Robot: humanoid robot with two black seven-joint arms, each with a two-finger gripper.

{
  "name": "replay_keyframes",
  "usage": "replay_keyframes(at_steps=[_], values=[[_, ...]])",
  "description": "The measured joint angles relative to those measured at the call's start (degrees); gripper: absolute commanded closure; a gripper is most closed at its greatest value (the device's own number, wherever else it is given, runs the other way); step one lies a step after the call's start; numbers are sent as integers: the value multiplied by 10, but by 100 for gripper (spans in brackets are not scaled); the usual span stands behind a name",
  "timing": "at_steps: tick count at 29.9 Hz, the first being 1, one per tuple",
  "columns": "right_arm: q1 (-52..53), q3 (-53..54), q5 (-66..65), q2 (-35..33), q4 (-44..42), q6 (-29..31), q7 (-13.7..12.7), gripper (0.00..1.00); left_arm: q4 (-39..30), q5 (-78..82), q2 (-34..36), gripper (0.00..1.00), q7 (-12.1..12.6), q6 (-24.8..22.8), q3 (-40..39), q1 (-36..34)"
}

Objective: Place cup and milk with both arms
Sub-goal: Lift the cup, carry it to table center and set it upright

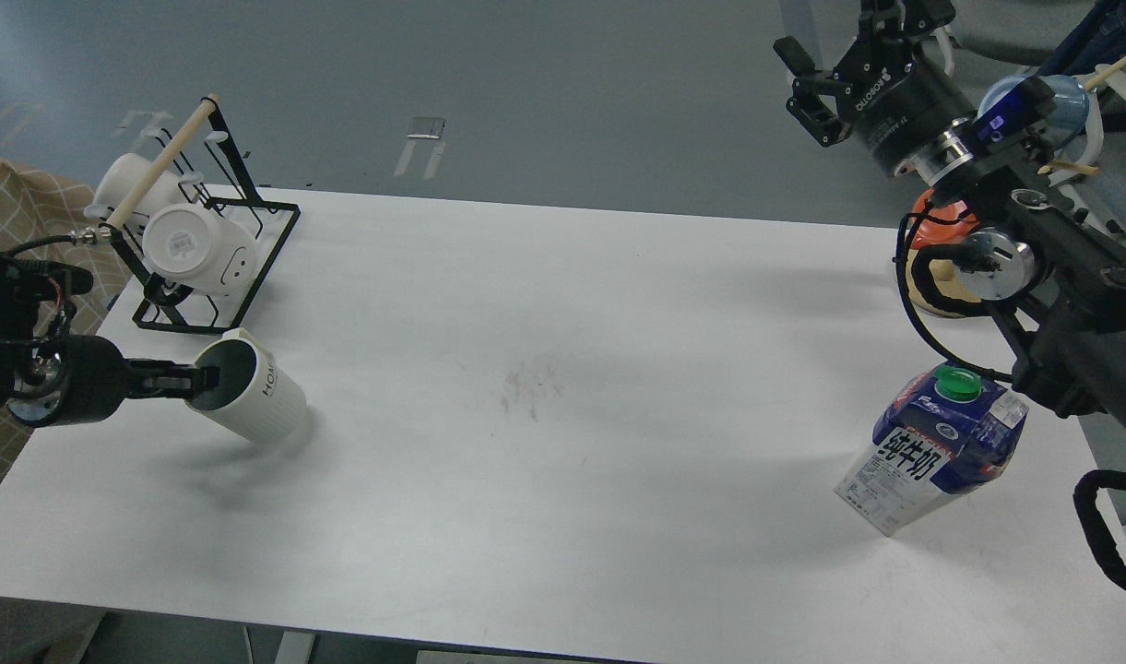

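Observation:
The cup [260, 403], white with dark lettering and a dark inside, hangs tilted a little above the white table [563, 304] at the left, its mouth facing left. My left gripper [205, 378] is shut on its rim, one finger inside the mouth. The milk [936, 450], a blue and white carton with a green cap, stands at the right near the front edge. My right gripper [839, 41] is open and empty, high beyond the table's far right edge, well away from the carton.
A black wire rack [235, 277] with a wooden bar holds white mugs [198, 247] at the back left. An orange-red mug [941, 221] sits behind my right arm, and a blue mug [1065, 97] is at the top right.

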Motion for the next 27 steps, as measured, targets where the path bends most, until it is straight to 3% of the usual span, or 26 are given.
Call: replay_keyframes(at_steps=[5, 12, 19, 27], values=[[23, 0, 0, -8, -2, -6, 0, 0, -73, -1, 4, 100, 11, 0, 0, -14], [84, 0, 1, -18, -8, -11, -6, 0, -123, -1, -45, 100, 59, 0, 0, -69], [133, -7, 1, -16, -26, -12, -7, 0, -111, -1, -152, 100, 111, 0, 6, -151], [139, -26, 3, -15, -28, -12, -8, 0, -76, 7, -260, 100, 162, 0, 9, -166]])
